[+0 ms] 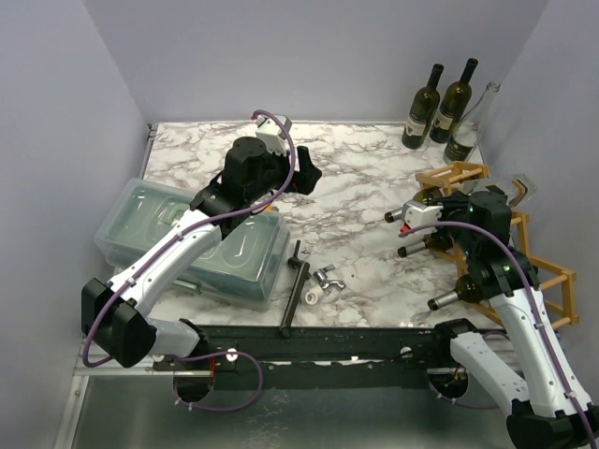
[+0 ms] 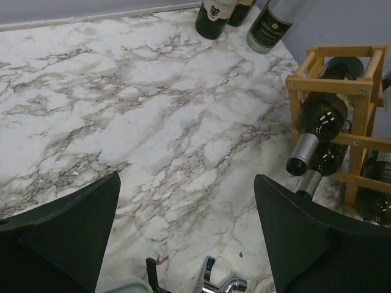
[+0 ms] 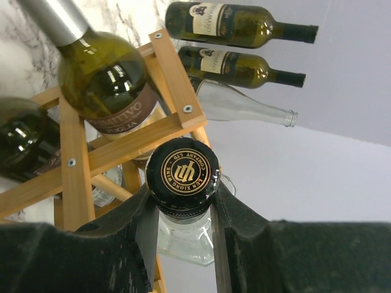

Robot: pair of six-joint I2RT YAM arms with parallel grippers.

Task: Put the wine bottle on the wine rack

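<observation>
One narrow pinch by the right gripper on the capped neck of the clear wine bottle, just beside the top corner of the wine rack and its dark bottles. Could swing or slip from so small a hold, or clip the rack and jolt those bottles if brought in off-line. Left gripper spread wide over the bench.

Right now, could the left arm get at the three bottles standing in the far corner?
Probably yes: the open left gripper faces the standing bottles across bare marble, the wine rack off to one side; reach uncertain.
</observation>
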